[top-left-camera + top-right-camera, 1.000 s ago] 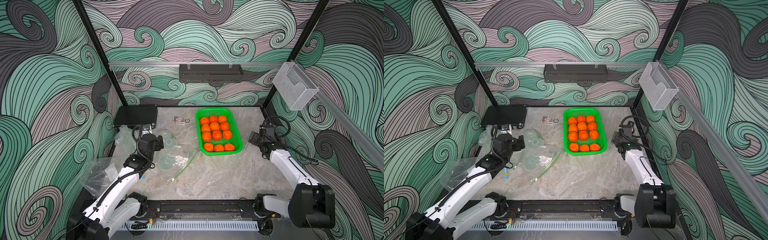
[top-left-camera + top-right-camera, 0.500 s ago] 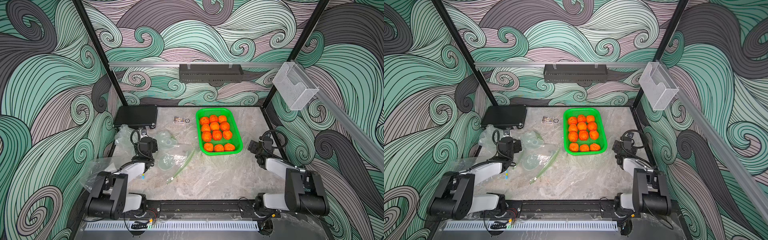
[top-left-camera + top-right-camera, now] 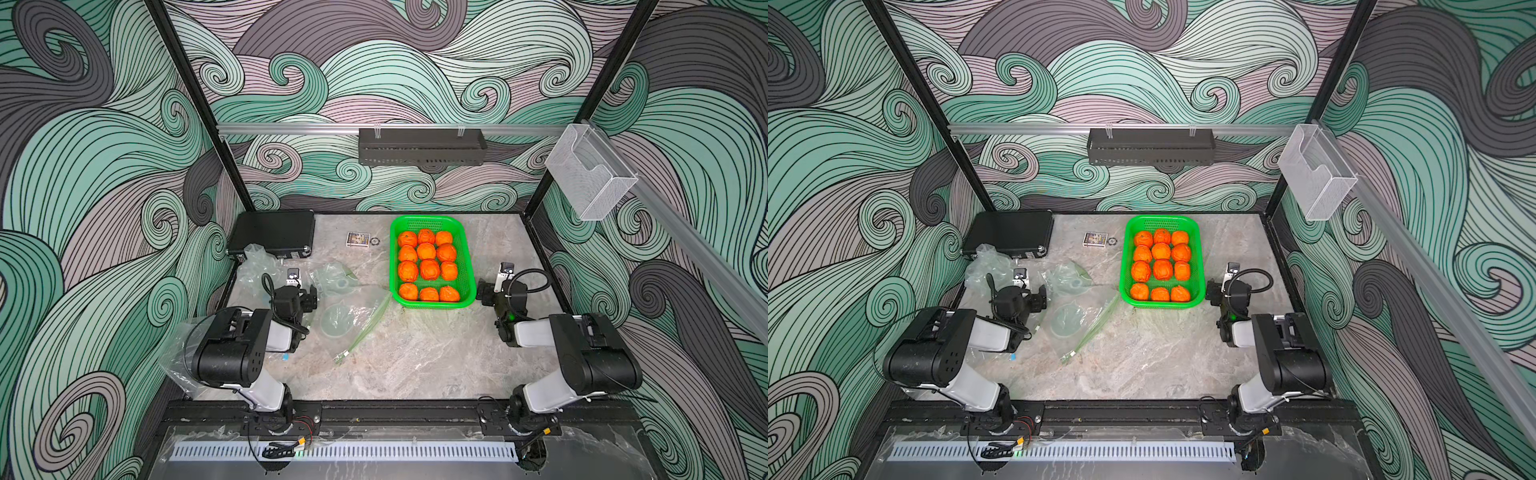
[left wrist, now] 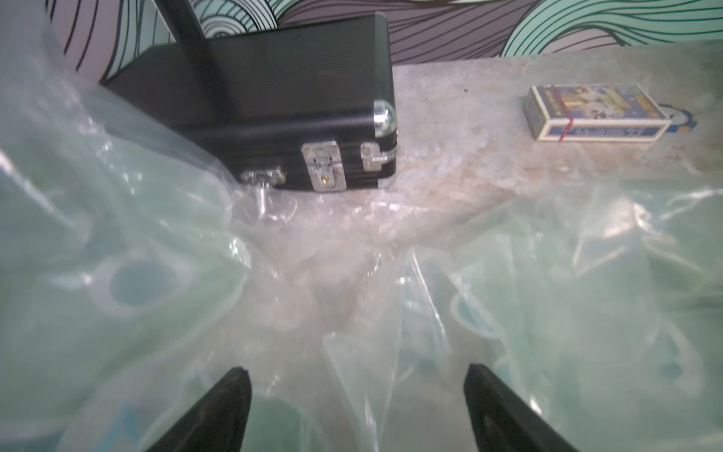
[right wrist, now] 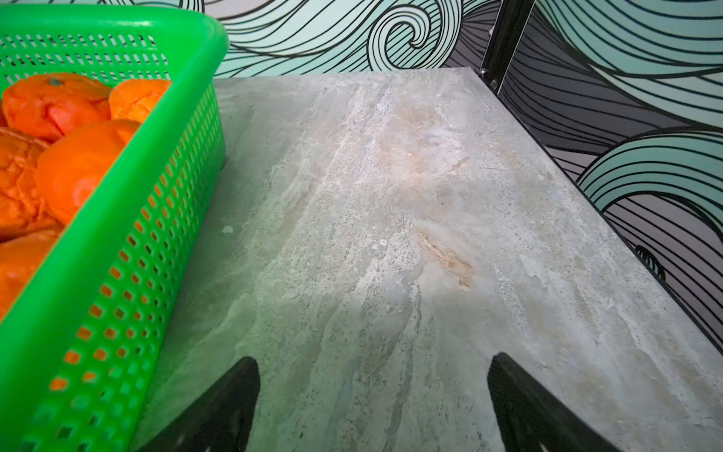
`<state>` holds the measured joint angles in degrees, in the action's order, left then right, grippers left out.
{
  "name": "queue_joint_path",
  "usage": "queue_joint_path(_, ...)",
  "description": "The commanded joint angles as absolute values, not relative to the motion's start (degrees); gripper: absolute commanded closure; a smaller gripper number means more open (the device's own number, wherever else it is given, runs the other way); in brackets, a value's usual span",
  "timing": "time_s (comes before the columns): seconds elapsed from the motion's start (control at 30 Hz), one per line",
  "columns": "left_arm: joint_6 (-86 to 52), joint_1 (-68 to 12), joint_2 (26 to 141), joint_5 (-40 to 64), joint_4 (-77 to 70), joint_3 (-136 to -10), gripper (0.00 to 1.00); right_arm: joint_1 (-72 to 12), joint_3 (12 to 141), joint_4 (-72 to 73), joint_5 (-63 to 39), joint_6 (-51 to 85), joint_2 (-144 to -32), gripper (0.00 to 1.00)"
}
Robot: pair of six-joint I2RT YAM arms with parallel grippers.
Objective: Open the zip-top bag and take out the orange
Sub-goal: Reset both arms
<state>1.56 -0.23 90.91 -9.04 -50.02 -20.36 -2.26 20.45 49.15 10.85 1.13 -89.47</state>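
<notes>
Several clear zip-top bags lie crumpled and flat on the left of the table; one with a green zip strip [image 3: 357, 320] [image 3: 1086, 322] is nearest the middle, and nothing orange shows inside any of them. Several oranges [image 3: 428, 270] [image 5: 74, 164] fill the green basket [image 3: 436, 304] [image 3: 1160, 306]. My left gripper [image 3: 309, 297] [image 4: 356, 375] is open, low over the bags' plastic [image 4: 352, 313], gripping nothing. Beside the basket's right wall [image 5: 129, 250], my right gripper [image 3: 482, 291] [image 5: 373, 364] is open over bare table.
A black case [image 3: 272, 232] [image 4: 297, 98] sits at the back left, with a small card box [image 3: 358, 240] [image 4: 594, 113] beside it. Both arms are out over the table. A black shelf [image 3: 422, 145] hangs on the back wall.
Both arms have come down lower over the table. The right gripper has come in beside the basket. The left gripper stays over the bags.
</notes>
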Motion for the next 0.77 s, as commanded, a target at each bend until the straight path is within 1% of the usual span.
queue_joint_path(0.0, -0.9, 5.0, 88.7, 1.1, -42.1, -26.2, 0.01, -1.8, 21.4, 54.5, 9.8, 0.5, -89.5, 0.03)
queue_joint_path(0.07, -1.7, 5.3, 87.9, 1.5, -40.0, -26.6, 0.02, -1.5, 21.6, 53.1, 9.4, 0.6, -89.0, 0.01)
queue_joint_path(0.23, -0.9, 5.1, 88.8, 1.5, -43.8, -25.6, 0.01, -1.6, 20.9, 54.3, 9.1, 0.4, -88.9, 0.01)
queue_joint_path(0.73, -0.7, 5.0, 89.1, 1.5, -42.4, -26.3, 0.01, -1.9, 21.1, 54.3, 8.9, 0.0, -89.0, 0.01)
